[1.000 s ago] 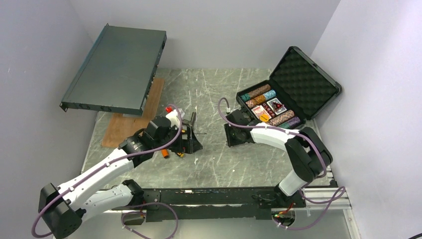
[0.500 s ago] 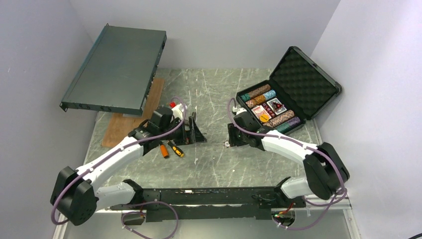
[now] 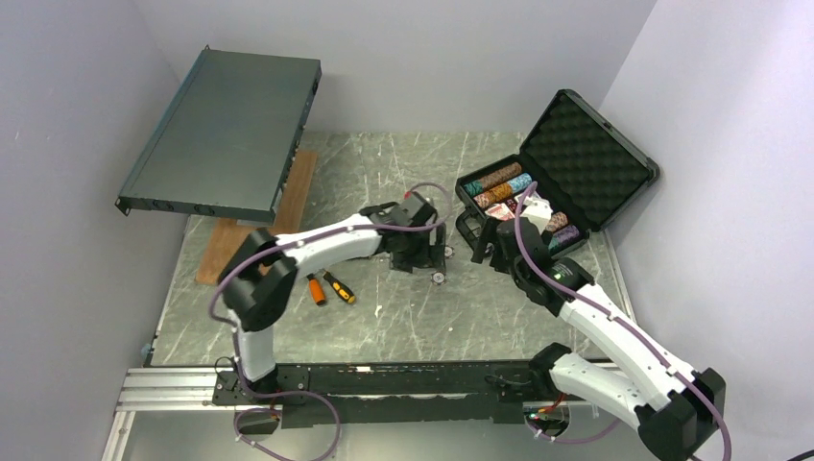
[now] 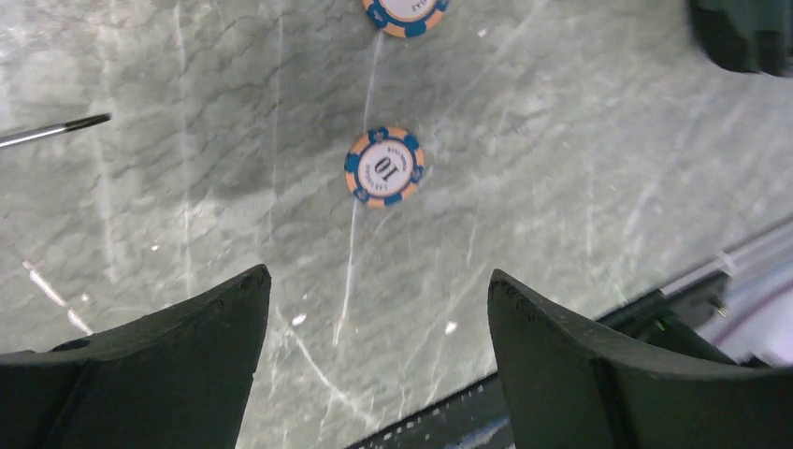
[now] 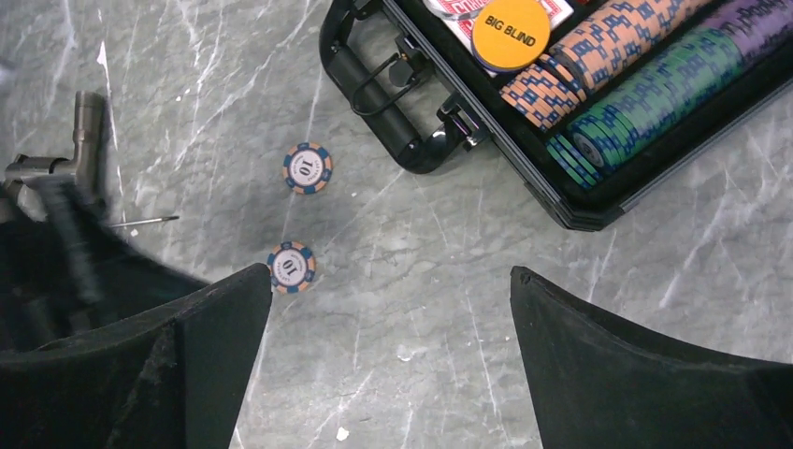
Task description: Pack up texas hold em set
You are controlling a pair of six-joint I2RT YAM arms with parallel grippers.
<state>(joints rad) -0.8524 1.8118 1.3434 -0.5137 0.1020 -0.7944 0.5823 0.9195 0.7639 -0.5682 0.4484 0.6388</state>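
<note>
Case (image 5: 584,213) open at table's (image 3: 403,322) 2 o'clock corner, foam lid (image 3: 587,158) up, handle (image 5: 388,103) toward table centre. Inside: chip rows (image 5: 598,58) (orange-blue, green, purple) w/ BIG BLIND button (image 5: 510,34) beside them.

Two chips lie outside it, flat on the table, apart, both marked 10: handle chip (image 5: 308,167) near the handle, low chip (image 5: 291,267) further off.

R gripper (image 5: 390,281): fingers wide apart, nothing between, over bare table just off the case front. From its gap: handle at 12 o'clock, chip rows at 1–2, handle chip at 11, low chip at 10, close by that fingertip in the view but not between the fingers.

L gripper (image 4: 376,285): fingers apart too, empty. Its wrist view has a 10 chip (image 4: 384,166) at 12 o'clock, in line w/ the gap, ahead of the tips, not touching; an edge chip (image 4: 406,11) further out at 12, cut by the frame. Can't tell which matches which in the R view.

Top view: L gripper at table centre, R gripper near, at its 3 o'clock; case at 2 from both. Screwdrivers (image 3: 326,286) at L gripper's 9, well apart. Rack (image 3: 226,134) tilted at table's 10 o'clock, over a board (image 3: 251,245)
</note>
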